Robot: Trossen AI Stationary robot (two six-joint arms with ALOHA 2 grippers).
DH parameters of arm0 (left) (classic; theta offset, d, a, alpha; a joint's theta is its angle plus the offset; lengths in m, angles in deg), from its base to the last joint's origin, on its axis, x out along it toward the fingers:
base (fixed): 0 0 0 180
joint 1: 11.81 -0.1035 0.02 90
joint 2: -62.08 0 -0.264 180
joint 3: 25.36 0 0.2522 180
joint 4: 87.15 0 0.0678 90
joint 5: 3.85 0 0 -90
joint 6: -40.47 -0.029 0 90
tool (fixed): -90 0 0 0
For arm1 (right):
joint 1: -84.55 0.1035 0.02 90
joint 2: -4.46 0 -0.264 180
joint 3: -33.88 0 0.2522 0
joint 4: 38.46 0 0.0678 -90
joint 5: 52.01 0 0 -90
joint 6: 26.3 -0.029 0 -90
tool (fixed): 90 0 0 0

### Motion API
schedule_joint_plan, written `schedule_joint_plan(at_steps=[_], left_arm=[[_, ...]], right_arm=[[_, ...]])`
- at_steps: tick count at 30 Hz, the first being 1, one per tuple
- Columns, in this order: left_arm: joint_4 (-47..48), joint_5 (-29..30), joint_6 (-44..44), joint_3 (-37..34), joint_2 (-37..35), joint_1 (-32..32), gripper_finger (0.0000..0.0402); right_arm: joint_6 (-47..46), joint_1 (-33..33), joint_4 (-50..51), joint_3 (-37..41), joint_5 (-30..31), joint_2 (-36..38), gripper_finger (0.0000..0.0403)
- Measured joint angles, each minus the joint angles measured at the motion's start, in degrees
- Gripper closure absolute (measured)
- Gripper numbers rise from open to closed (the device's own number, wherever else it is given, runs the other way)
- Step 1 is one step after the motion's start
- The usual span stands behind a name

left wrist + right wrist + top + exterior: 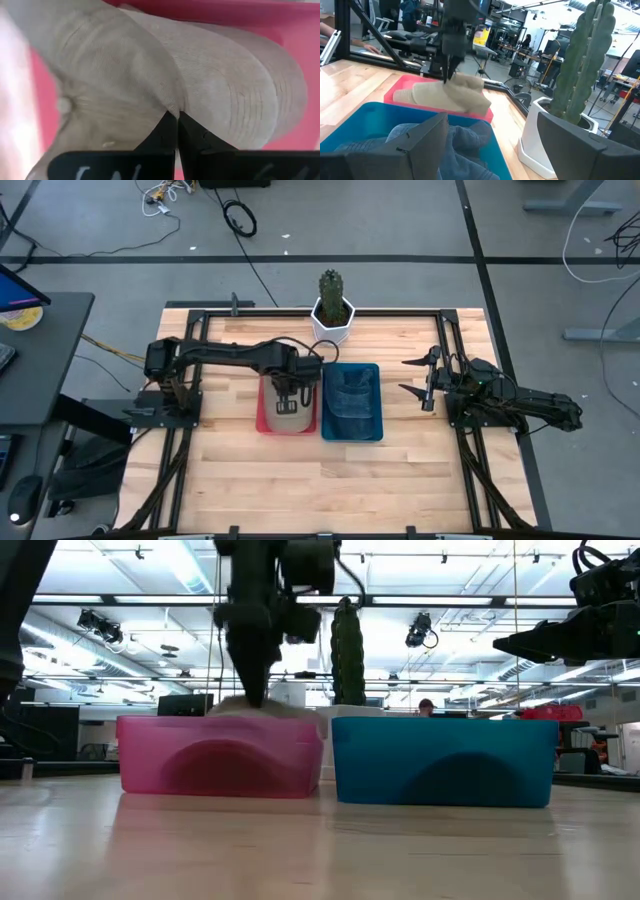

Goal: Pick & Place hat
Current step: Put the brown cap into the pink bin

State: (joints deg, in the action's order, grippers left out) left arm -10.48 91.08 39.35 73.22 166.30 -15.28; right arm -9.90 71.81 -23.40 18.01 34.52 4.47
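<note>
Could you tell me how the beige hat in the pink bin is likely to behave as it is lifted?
The beige hat will probably sag: its cloth bunches where the left pincer pinches it. It looks light, so the thin grip likely holds. The brim may drag on the pink bin.

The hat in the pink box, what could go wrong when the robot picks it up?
The left gripper pinches only a small fold of the tan hat, so it might slip and drop. The hat could also snag on the pink bin wall, or land in the blue bin right beside it, where denim cloth already lies.
</note>
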Motion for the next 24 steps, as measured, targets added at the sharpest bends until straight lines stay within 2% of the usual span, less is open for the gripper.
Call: schedule_joint_plan(at_steps=[5,11,18,24], left_arm=[[-7.1,-1.3,0.2,-6.7,-0.2,-0.9,0.0399],[-10.9,-1.4,0.6,-10.3,-0.4,-1.0,0.0399],[-13.1,-2.2,3.1,-10.5,-0.3,-1.0,0.0387],[-5.7,-2.3,8.2,-6.1,-1.3,-0.5,0.0350]], right_arm=[[0.0,0.0,0.0,0.0,0.0,0.0,0.0091],[0.0,0.0,0.0,0.0,0.0,0.0,0.0091],[0.0,0.0,0.0,0.0,0.0,0.0,0.0091],[0.0,0.0,0.0,0.0,0.0,0.0,0.0091]])
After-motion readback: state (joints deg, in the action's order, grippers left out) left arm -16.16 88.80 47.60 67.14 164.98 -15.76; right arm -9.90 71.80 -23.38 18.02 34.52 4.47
